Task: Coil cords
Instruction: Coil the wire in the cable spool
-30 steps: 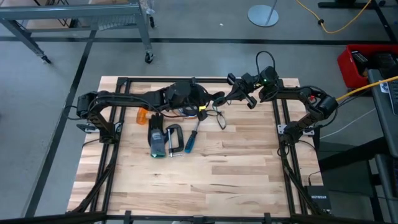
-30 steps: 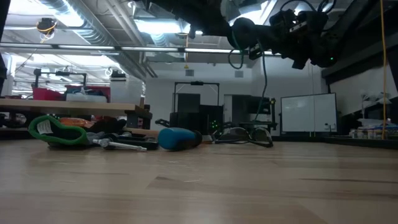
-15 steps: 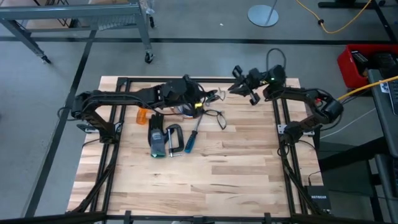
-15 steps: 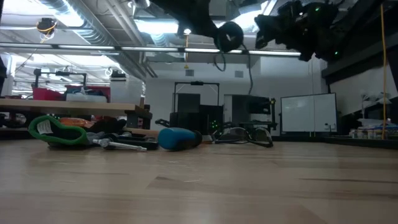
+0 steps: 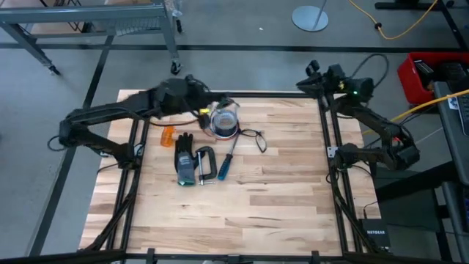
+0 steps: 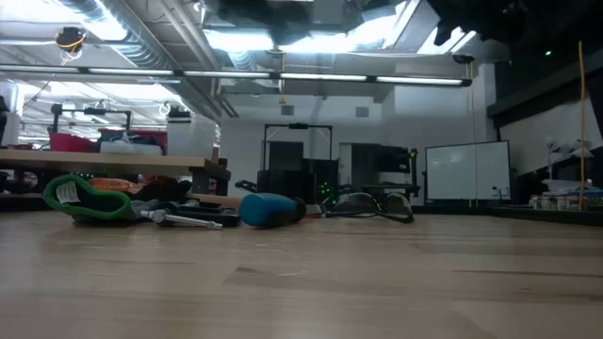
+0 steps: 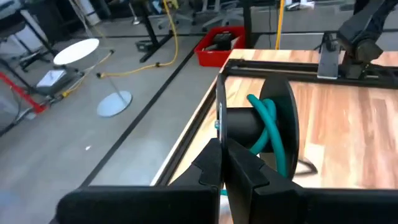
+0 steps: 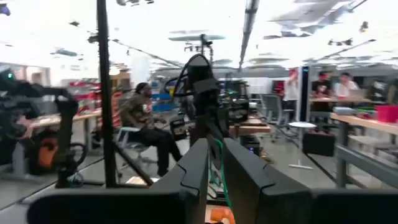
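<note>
In the left wrist view a black spool (image 7: 249,124) carries the teal cord (image 7: 268,127), wound on its hub. My left gripper (image 7: 222,163) is shut on the spool, above the table's far left part (image 5: 209,103). A pair of black-framed glasses (image 5: 253,138) lies on the table beside the blue-handled screwdriver (image 5: 227,158). My right gripper (image 8: 216,168) is raised over the far right corner (image 5: 315,73) and points out into the room. Its fingers stand a narrow gap apart, and a thin green strand (image 8: 217,163) shows in that gap. My left gripper pinches the thin edge of the spool's near flange (image 7: 219,121) between its two fingers. They come from the table's left, slanting slightly down. The spool is lifted clear of the table with its hub level. I cannot tell whether my right gripper touches the green strand between its fingers.
A grey-blue tape roll (image 5: 225,123), an orange piece (image 5: 168,136), a black and green glove (image 5: 183,160) and a metal clamp (image 5: 206,163) lie in the table's far left half. The near half is bare wood. People sit in the room beyond the table.
Both arms have drawn apart and risen. My left gripper carried the spool up and toward the table's far left; the spool rose to the top edge of the low view. My right gripper swung to the far right corner, rose and tipped upward.
</note>
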Motion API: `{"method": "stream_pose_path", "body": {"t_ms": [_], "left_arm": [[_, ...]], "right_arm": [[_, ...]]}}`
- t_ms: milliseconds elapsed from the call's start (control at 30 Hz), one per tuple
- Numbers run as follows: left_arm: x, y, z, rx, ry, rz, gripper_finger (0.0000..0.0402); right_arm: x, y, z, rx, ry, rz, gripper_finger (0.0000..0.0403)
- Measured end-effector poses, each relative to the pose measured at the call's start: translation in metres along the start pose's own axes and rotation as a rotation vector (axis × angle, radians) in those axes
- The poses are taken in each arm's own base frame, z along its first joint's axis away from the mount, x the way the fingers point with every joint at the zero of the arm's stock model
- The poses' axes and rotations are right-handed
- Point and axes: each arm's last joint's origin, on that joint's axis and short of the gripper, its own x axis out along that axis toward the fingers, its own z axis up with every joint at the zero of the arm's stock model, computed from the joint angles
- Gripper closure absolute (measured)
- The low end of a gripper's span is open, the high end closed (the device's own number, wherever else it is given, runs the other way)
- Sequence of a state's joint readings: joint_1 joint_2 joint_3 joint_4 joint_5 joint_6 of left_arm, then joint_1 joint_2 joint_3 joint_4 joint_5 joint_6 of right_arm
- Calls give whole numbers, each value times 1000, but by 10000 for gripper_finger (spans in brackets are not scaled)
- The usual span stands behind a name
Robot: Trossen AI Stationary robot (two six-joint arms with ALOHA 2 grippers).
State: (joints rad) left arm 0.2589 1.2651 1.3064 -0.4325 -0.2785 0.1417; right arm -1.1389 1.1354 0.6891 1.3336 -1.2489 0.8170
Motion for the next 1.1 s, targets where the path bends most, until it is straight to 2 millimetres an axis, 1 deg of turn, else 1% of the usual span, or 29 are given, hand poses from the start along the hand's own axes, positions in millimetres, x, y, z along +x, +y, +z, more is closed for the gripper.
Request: {"method": "stream_pose_path", "body": {"t_ms": [200,367,500,600,667,767,867,967,1100], "left_arm": [[-53,24,-10,-57,71,49,401],[-96,38,-22,-116,79,81,401],[-118,40,-46,-187,68,90,402],[-127,36,-73,-281,76,85,402],[-127,32,-91,-335,73,79,401],[-121,23,-119,-396,30,51,401],[-109,12,-141,-422,-56,-14,401],[-93,1,-156,-424,-177,-105,401],[-73,-10,-169,-438,-341,-185,401]], "right_arm": [[-22,12,18,26,35,-67,352],[-35,17,23,64,93,-98,352],[-44,16,23,93,92,-151,352],[-51,12,19,173,99,-194,352],[-54,8,17,228,102,-219,352],[-58,6,15,284,104,-241,352],[-56,11,18,266,105,-236,352],[-52,26,27,195,112,-220,352],[-46,56,42,78,110,-200,352]]}}
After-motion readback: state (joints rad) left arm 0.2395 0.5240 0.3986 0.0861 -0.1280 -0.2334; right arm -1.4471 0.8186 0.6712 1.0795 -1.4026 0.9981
